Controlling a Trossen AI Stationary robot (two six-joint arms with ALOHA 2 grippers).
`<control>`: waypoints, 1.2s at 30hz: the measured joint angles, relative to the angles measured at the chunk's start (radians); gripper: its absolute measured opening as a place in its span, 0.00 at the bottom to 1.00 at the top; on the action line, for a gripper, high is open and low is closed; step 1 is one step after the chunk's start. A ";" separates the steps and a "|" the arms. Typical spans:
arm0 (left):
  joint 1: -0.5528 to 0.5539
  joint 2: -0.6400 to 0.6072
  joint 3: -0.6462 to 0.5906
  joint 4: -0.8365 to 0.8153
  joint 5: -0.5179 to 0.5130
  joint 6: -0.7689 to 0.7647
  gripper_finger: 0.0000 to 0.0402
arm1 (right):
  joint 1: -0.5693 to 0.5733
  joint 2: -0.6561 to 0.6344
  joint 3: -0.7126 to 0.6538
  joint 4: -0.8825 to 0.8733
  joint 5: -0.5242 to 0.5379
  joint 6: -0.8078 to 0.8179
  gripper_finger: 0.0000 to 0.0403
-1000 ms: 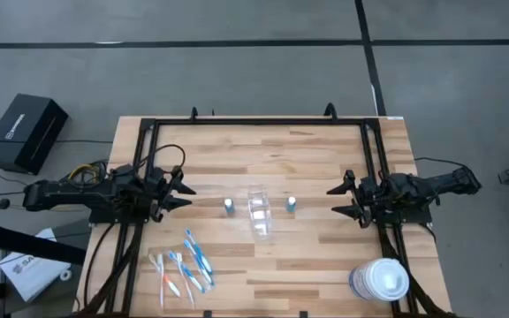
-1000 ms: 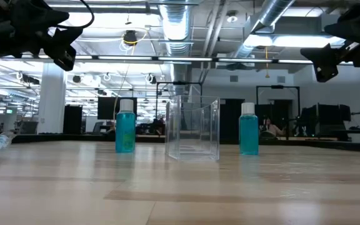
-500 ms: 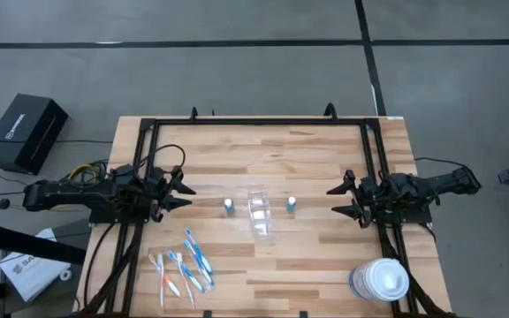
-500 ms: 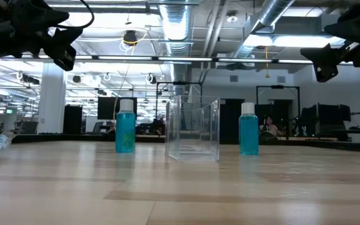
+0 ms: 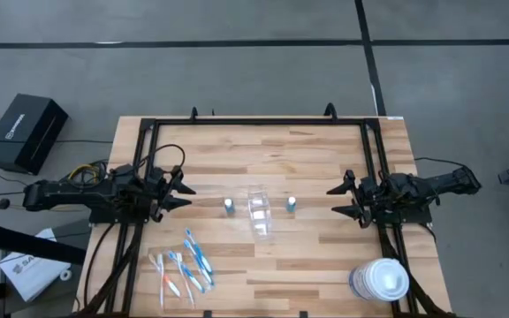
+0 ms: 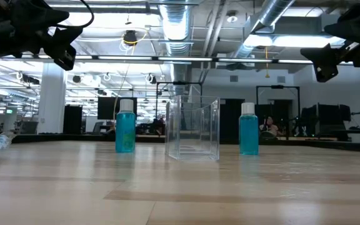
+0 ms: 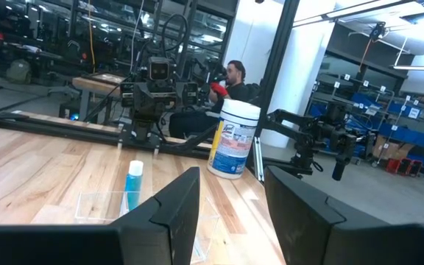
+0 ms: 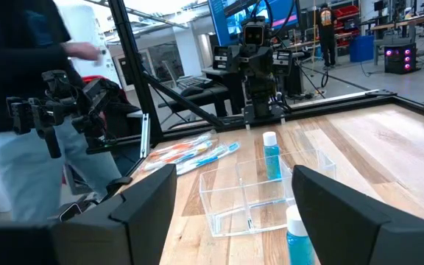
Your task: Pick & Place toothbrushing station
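High view: cup (image 5: 260,212) mid-desk, a teal tube (image 5: 228,206) on one side, the other tube (image 5: 291,205) opposite. Brushes (image 5: 184,263) lie loose near the front-left corner. Left gripper (image 5: 180,196) and right gripper (image 5: 338,200) hover at the side edges, fingers spread, empty. Brushes look light, thin, slippery: pinch mid-handle. Cup looks thin-walled: grip gently by the rim.

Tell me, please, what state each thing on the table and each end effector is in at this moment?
Clear cup: upright, empty, between the two tubes.
Left teal tube: upright, white cap on.
Right teal tube: upright, white cap on.
Toothbrushes: lying flat in a loose group, untouched.
White-lidded tub: upright, lid on.
Left end effector: open, holding nothing, above the table.
Right end effector: open, holding nothing, above the table.
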 joint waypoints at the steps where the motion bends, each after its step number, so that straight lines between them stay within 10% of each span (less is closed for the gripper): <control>1: 0.000 0.000 0.000 0.001 0.000 0.000 0.37 | 0.000 0.000 0.000 0.000 0.000 0.000 0.65; 36: 0.000 -0.001 0.000 0.068 -0.054 0.024 0.37 | 0.000 0.000 0.000 0.000 0.000 0.000 0.65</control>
